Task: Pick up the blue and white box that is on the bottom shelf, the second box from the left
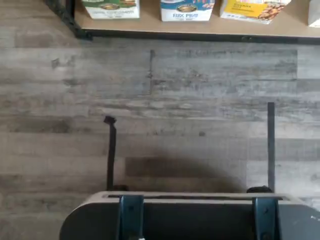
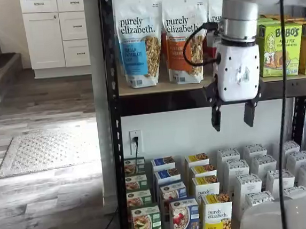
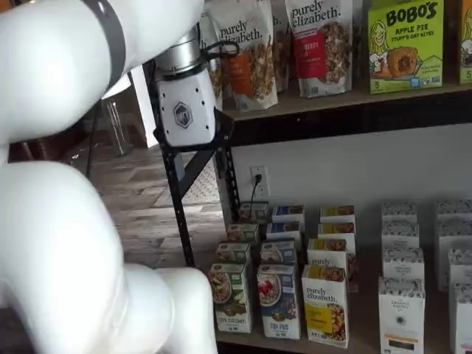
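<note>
On the bottom shelf (image 3: 369,341), the green carton (image 3: 231,297) stood at the front-left corner, and the blue and white box (image 3: 279,301) stood just beside it at its 3 o'clock, upright in the front row, touching nothing but the board. The yellow carton (image 3: 326,305) stood next, again at 3 o'clock, with white cartons (image 3: 402,313) farther along. In a shelf view the gripper (image 2: 233,116) hung well above the blue and white box, at about its 1 o'clock, black fingers (image 2: 215,114) spread with a plain gap and nothing between them, level with the tan board tier (image 2: 161,88) carrying granola bags (image 2: 139,40).
</note>
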### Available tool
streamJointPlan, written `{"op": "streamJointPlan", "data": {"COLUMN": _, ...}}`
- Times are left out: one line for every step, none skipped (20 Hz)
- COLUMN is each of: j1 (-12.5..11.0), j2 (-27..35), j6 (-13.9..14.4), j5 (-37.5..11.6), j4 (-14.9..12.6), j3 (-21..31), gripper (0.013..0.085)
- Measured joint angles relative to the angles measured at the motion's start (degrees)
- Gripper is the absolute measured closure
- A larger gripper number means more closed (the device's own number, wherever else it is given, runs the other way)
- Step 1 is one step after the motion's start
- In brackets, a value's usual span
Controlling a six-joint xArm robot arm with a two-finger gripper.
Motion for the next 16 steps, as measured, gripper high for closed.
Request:
{"op": "streamJointPlan", "data": {"j1": 0.2, "j2": -0.1, "j6": 0.2, "j5": -1.0, "j4": -0.3, "j3": 0.8, "gripper": 0.013}}
{"op": "streamJointPlan", "data": {"j1": 0.3, "j2": -0.2, "j6": 0.2, "j5": -2.1, "j4": -0.3, "j3": 1.5, "gripper": 0.013}}
{"op": "streamJointPlan", "data": {"j1": 0.1, "j2": -0.4, "j6": 0.0, "j5": -3.2, "j4": 0.0, "j3": 2.3, "gripper": 0.013}}
{"op": "streamJointPlan", "data": {"j1": -0.4, "j2": -0.5, "j6": -0.4, "j5": -4.3, "j4": 0.5, "j3": 3.0, "gripper": 0.013}}
{"op": "streamJointPlan", "data": {"j1": -0.6, "j2": -0.5, "j6": -0.6, "j5": -4.8, "j4": 0.8, "j3": 3.4, "gripper": 0.013}}
{"op": "streamJointPlan", "data": {"j1": -0.6, "j2": -0.2, "j6": -0.6, "j5": -5.3, "j4": 0.8, "j3": 3.7, "gripper": 0.013}}
{"op": "streamJointPlan", "data": {"j1": -0.6, "j2": 0.1, "j6": -0.6, "j5": -5.7, "j4": 0.8, "j3": 4.0, "gripper": 0.013}}
{"op": "streamJointPlan", "data": {"j1": -0.4, "j2": 0.5, "j6": -0.5, "j5": -6.0, "j4": 0.6, "j3": 4.3, "gripper": 0.013}}
{"op": "streamJointPlan", "data": {"j1": -0.3, "j2": 0.8, "j6": -0.5, "j5": -6.4, "j4": 0.5, "j3": 4.5, "gripper": 0.013}}
{"op": "streamJointPlan", "data": {"j1": -0.3, "j2": 1.1, "j6": -0.4, "j5": -6.8, "j4": 0.5, "j3": 4.8, "gripper": 0.013}}
{"op": "streamJointPlan", "data": {"j1": -0.1, "j2": 1.4, "j6": -0.2, "j5": -7.1, "j4": 0.3, "j3": 5.0, "gripper": 0.013}}
{"op": "streamJointPlan", "data": {"j1": 0.2, "j2": 1.7, "j6": 0.1, "j5": -7.7, "j4": 0.0, "j3": 5.3, "gripper": 0.013}}
{"op": "streamJointPlan", "data": {"j1": 0.3, "j2": 1.8, "j6": 0.1, "j5": -8.3, "j4": 0.0, "j3": 5.7, "gripper": 0.013}}
{"op": "streamJointPlan", "data": {"j1": 0.3, "j2": 2.0, "j6": 0.2, "j5": -9.2, "j4": 0.0, "j3": 6.2, "gripper": 0.013}}
{"op": "streamJointPlan", "data": {"j1": 0.3, "j2": 2.1, "j6": 0.1, "j5": -10.5, "j4": 0.3, "j3": 6.8, "gripper": 0.013}}
{"op": "streamJointPlan", "data": {"j1": 0.4, "j2": 2.1, "j6": 0.1, "j5": -11.7, "j4": 0.4, "j3": 7.4, "gripper": 0.013}}
